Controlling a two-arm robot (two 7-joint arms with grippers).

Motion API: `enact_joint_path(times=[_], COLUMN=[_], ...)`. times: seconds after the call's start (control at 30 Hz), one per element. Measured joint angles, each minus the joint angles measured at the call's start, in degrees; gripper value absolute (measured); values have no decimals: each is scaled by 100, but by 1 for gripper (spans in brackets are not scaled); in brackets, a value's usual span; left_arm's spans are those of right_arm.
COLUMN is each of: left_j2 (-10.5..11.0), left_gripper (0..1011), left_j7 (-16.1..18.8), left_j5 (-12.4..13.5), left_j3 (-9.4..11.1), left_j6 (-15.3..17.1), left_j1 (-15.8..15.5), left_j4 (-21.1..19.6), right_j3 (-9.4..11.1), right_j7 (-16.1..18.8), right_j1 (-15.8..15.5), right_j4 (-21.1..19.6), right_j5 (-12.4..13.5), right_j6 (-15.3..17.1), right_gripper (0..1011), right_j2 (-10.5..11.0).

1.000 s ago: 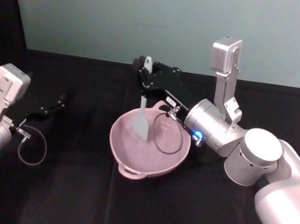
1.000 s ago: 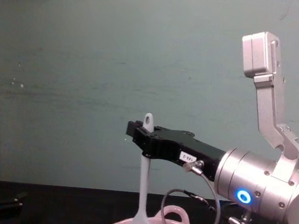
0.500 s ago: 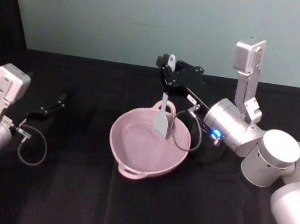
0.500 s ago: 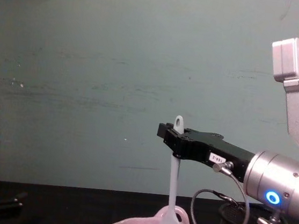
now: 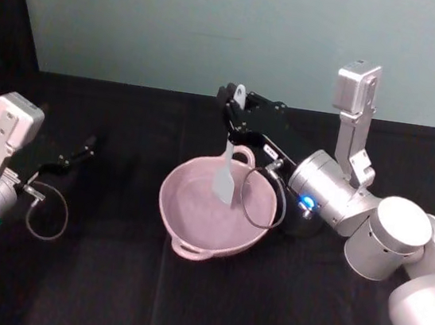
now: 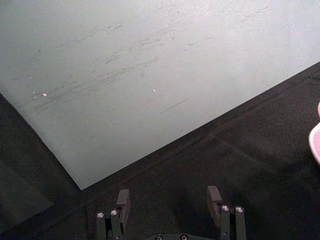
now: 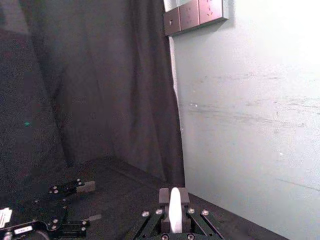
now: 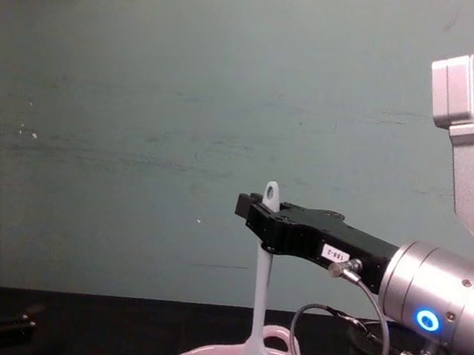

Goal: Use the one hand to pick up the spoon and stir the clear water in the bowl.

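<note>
Right gripper (image 5: 233,104) is clamped on the upper handle of the spoon (image 5: 225,168), above the far side of the bowl (image 5: 194,216). Spoon hangs approx. vertical — handle hole up, flat head down inside the bowl near its rear wall. Bowl sits on the black table (image 5: 106,276), centre. Water can't be made out in the bowl. Left gripper (image 6: 170,210) is parked low at table's left edge — fingers spread, holding nothing.

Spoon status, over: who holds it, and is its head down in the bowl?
Right gripper shut on spoon, head hanging inside bowl. Left gripper open, parked at table's left. Nothing in the way.
</note>
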Motion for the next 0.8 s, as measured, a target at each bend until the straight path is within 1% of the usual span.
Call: enact_joint_path(times=[0.3, 0.47, 0.57, 0.7, 0.77, 0.8], left_j2=[0, 0, 0, 0, 0, 0], left_gripper=[1011, 1011, 1011, 1011, 1011, 1011], left_j7=[0, 0, 0, 0, 0, 0], left_j5=[0, 0, 0, 0, 0, 0], left_j3=[0, 0, 0, 0, 0, 0], left_j6=[0, 0, 0, 0, 0, 0], left_j1=[0, 0, 0, 0, 0, 0], left_j4=[0, 0, 0, 0, 0, 0], right_j3=[-33, -25, -7, 45, 114, 127], right_j7=[6, -1, -35, -75, -119, -127], right_j1=[-11, -45, -71, -90, -107, -108], right_j4=[-45, -246, -476, -794, -1076, -1116], right_j5=[7, 16, 41, 142, 232, 248], right_j6=[15, 87, 189, 364, 494, 514], right_gripper=[111, 111, 111, 111, 111, 111], right_j2=[-8, 44, 98, 177, 280, 300])
